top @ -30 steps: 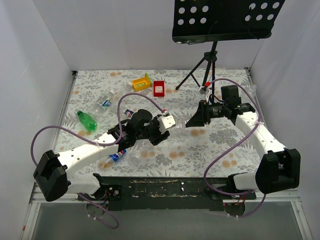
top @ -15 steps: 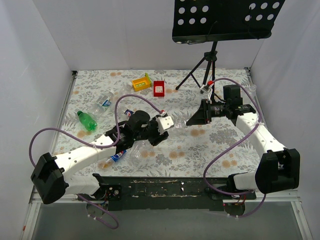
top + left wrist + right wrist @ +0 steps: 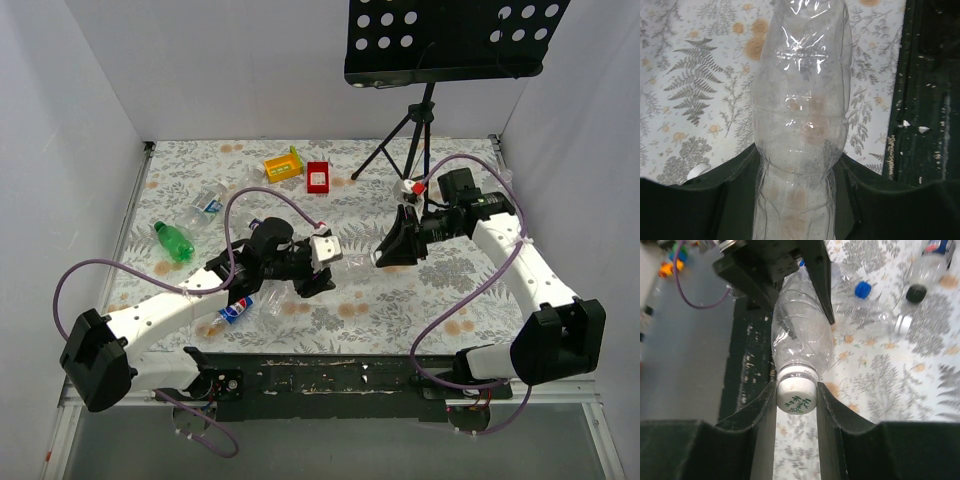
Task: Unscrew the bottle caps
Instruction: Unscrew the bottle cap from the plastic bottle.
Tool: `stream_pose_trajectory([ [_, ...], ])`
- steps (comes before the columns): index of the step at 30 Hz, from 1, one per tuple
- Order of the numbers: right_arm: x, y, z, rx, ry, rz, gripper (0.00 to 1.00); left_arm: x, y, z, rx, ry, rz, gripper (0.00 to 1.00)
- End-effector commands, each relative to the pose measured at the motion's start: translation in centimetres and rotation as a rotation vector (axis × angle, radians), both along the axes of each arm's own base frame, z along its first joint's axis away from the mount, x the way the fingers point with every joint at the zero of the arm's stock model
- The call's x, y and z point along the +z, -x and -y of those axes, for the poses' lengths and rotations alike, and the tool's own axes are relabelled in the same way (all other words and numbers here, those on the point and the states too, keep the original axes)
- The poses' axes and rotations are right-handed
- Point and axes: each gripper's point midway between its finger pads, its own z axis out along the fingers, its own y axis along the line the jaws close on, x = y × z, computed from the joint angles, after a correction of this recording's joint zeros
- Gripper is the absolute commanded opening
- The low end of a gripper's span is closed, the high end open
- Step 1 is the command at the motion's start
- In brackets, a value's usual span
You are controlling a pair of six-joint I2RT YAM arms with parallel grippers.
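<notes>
White walls are boxing in a tabletop (image 3: 400, 300) covered in a fern-and-flower print, and a black perforated music stand (image 3: 450, 40) is looming over the far edge. Both arms are meeting in the middle, above the cloth.

The left fingers (image 3: 725, 200) are clamping a clear bottle (image 3: 800, 100) around its body, dark pads pressing in on either side. The bottle is lying roughly level in the air, its neck pointing toward the right arm.

The right fingers (image 3: 832, 412) are closing on the white cap (image 3: 796, 396) at the end of that bottle, one finger touching each side of it and no gap showing. The cap is sitting on the neck, ribbed round its rim, with green printing on top that is too small to read.

Around them, a green bottle (image 3: 175, 240) is lying at the left and a bottle with a red, white and blue label (image 3: 235, 310) near the left arm, its wording unreadable. A yellow tray (image 3: 283, 165) and a red tray (image 3: 318, 177) are sitting side by side at the back. Down on the cloth, a blue cap (image 3: 863, 289) and a dark cap (image 3: 916, 293) are showing among more clear bottles.
</notes>
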Motion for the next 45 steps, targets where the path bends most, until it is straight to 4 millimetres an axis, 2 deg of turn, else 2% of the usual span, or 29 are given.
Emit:
stream_pose_trajectory([
  [1, 1.2, 2.6, 0.7, 0.216, -0.052, 0.426, 0.05, 2.3, 2.8, 0.3, -0.2, 0.11, -0.163, 0.0],
  [4, 0.9, 2.1, 0.7, 0.241, -0.016, 0.575, 0.05, 3.3, 2.9, 0.1, -0.242, 0.167, -0.222, 0.0],
  [10, 1.0, 0.9, 0.4, 0.166, 0.017, 0.612, 0.07, 3.3, 1.8, 0.0, -0.213, 0.156, -0.199, 0.0],
  [16, 1.4, 0.5, 0.3, 0.106, 0.017, 0.57, 0.21, 2.3, 0.3, -0.6, -0.133, 0.112, -0.149, 0.0],
  [19, 2.2, 0.3, 0.0, 0.081, -0.001, 0.544, 0.36, 2.3, -0.2, -1.1, -0.1, 0.098, -0.108, 0.0],
  [24, 2.9, -0.3, 0.0, 0.023, 0.012, 0.477, 0.71, 2.5, -0.3, -1.6, -0.067, 0.097, -0.05, 0.0],
  [27, 3.2, -0.8, 0.2, -0.01, 0.051, 0.447, 0.82, 2.3, -0.4, -2.1, -0.044, 0.09, -0.029, 0.0],
  [33, 4.0, -0.9, 0.4, -0.048, 0.076, 0.41, 0.87, 2.4, -0.5, -2.8, -0.011, 0.085, 0.013, 0.0],
  [38, 3.9, -1.1, 0.9, -0.085, 0.078, 0.382, 0.88, 3.0, -0.6, -3.3, 0.01, 0.089, 0.053, 0.0],
  [45, 4.7, -0.8, 2.0, -0.154, 0.046, 0.305, 0.88, 2.7, -0.6, -3.5, 0.023, 0.056, 0.114, 0.0],
])
